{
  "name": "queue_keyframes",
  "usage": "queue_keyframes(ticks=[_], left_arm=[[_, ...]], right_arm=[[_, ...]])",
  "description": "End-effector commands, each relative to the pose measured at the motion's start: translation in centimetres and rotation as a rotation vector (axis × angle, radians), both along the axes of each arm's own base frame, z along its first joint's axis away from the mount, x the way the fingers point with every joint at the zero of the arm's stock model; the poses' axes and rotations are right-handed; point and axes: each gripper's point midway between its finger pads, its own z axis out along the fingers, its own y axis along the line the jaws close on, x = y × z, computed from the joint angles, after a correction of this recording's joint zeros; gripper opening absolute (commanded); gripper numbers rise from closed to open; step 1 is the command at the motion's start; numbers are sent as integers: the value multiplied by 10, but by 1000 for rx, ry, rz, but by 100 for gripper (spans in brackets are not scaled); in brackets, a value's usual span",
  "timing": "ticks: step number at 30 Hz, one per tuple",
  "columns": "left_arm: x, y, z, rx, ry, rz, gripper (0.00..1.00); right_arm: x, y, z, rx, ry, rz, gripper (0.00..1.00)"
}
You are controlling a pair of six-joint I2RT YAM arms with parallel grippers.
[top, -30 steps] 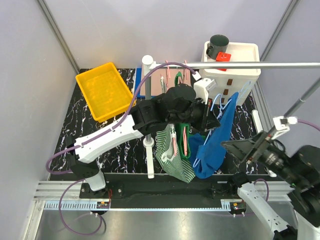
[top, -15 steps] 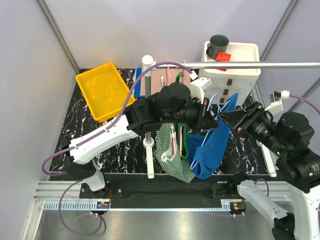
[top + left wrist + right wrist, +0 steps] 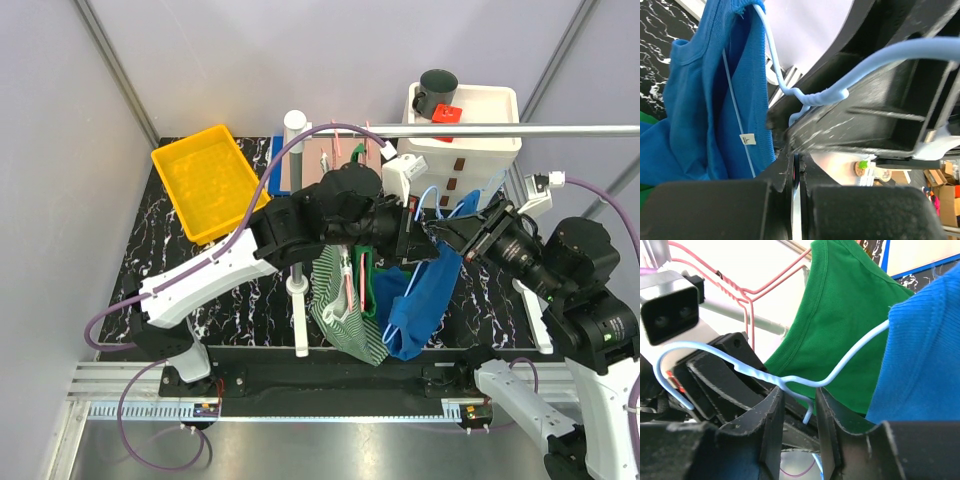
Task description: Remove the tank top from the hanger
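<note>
The blue tank top [image 3: 425, 290] hangs on a light blue wire hanger [image 3: 432, 197], held off the rod. My left gripper [image 3: 418, 235] is shut on the hanger's wire below its twisted neck [image 3: 810, 97]. The jaws [image 3: 796, 170] show only a thin slit, and the blue tank top [image 3: 700, 110] drapes to their left. My right gripper [image 3: 445, 232] is open. In the right wrist view its jaws [image 3: 799, 410] stand on either side of the hanger's neck [image 3: 765, 377] without touching it. The blue fabric [image 3: 925, 355] is at the right of that view.
A green tank top [image 3: 840, 330] and a striped green garment [image 3: 345, 320] hang on pink hangers [image 3: 755, 285] just left of the blue one. A metal rod [image 3: 560, 129] runs overhead on a white post [image 3: 296, 230]. A yellow bin [image 3: 205, 180] stands back left, a white box [image 3: 480, 150] back right.
My right arm has swung up and left from the table's right side, and its open jaws now straddle the hanger's neck. My left gripper still holds the hanger in nearly the same place.
</note>
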Motion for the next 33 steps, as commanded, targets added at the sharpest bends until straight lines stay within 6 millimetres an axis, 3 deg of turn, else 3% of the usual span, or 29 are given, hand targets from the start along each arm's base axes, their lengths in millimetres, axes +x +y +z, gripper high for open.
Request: queue_keyframes(ticks=[1,7,11,13,15,16,17,20,23,27,33], left_arm=[[-12,-4,55,-160,-37,-55,0],[-14,-6,52,-155,-19,-68,0],[-15,-4,53,-157,-21,-68,0],[-15,-3,55,-161,-27,-68,0],[-17,3,58,-166,-32,-67,0],[-17,5,59,-167,-36,-65,4],[-18,11,64,-177,-45,-60,18],[-21,19,60,-167,-63,-63,44],[-26,30,55,-154,-82,-80,56],[-42,42,57,-160,-123,-119,60],[-55,40,37,-81,-169,-116,57]], right_arm=[[0,3,6,6,-65,20,34],[7,3,11,24,-78,1,27],[13,-6,12,43,-86,-69,0],[8,-8,23,74,-148,-70,0],[10,-11,21,92,-170,-92,0],[5,-14,23,104,-188,-101,0],[7,-17,21,104,-186,-122,0],[2,-22,26,121,-217,-140,0],[-1,-31,35,137,-254,-182,0],[-3,-40,46,136,-277,-226,0],[-4,-45,52,134,-255,-249,0]])
